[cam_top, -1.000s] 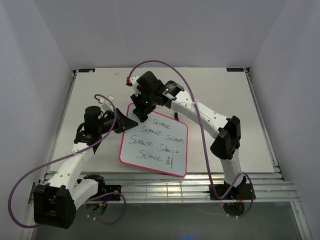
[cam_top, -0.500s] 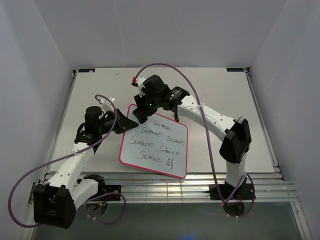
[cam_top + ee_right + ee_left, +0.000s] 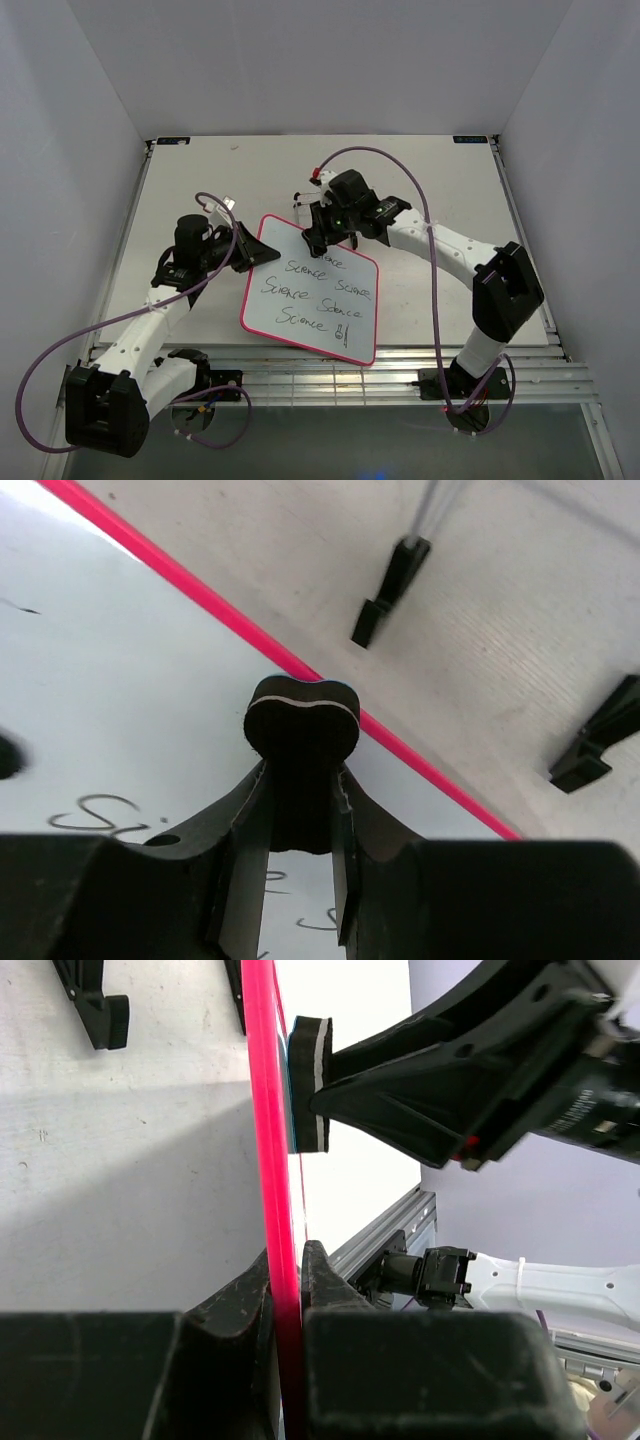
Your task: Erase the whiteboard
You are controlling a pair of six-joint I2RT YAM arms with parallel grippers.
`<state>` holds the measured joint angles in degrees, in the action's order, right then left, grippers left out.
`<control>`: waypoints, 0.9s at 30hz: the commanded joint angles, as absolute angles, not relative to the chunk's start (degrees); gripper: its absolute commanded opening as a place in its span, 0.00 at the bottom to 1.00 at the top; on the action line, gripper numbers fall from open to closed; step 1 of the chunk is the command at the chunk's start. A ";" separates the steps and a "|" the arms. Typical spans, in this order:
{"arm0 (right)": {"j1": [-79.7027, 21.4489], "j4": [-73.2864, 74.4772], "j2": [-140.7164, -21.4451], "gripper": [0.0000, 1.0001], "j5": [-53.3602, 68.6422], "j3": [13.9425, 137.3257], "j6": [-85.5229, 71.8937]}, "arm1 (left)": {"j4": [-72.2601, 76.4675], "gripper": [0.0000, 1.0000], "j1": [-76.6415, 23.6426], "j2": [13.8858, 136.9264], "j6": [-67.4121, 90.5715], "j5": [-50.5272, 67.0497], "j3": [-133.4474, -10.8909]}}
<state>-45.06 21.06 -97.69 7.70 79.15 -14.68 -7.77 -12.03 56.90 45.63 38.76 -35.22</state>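
Note:
The whiteboard [image 3: 310,295] has a pink-red frame and black "Science" writing, and it sits tilted at mid-table. My left gripper [image 3: 246,250] is shut on its left frame edge. In the left wrist view the jaws [image 3: 285,1272] pinch the pink frame [image 3: 262,1110]. My right gripper [image 3: 322,240] is shut on the small black eraser [image 3: 300,715]. The eraser is pressed on the board face [image 3: 130,700] near the top edge, just inside the frame. The eraser also shows in the left wrist view [image 3: 310,1085], flat against the board.
Black feet of the wire easel stand [image 3: 390,580] rest on the table just beyond the board's top edge, with another foot [image 3: 600,738] further right. One foot also shows in the left wrist view [image 3: 102,1012]. A metal rail [image 3: 350,375] runs along the table's near edge.
My right gripper has moved right along the board's top part with the eraser. The board has shifted slightly toward the table's near edge. My left gripper still holds the frame.

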 commanded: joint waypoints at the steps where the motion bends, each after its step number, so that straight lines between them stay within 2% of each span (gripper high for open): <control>1: -42.63 24.62 -97.66 0.19 4.22 70.59 -13.88 | 7.38 0.00 -12.83 52.91 44.03 45.62 -37.79; 5: -40.69 23.55 -93.70 0.19 4.92 62.42 -13.80 | 7.38 0.00 -12.83 52.73 44.47 44.74 -37.09; 10: -42.00 19.86 -91.76 0.19 11.95 62.21 -13.10 | 7.82 0.00 -12.83 53.35 43.95 45.97 -36.91; 18: -50.70 27.94 -101.50 0.18 10.55 88.55 -11.43 | 7.82 0.00 -12.92 52.91 43.86 47.20 -37.44; 27: -56.86 30.67 -110.03 0.18 12.30 107.12 -9.76 | 7.82 0.00 -13.01 53.70 43.59 48.43 -38.14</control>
<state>-53.06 33.85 -106.61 4.93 102.02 -10.04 -4.01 -10.98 56.40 45.84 38.59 -34.44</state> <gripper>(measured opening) 0.307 0.178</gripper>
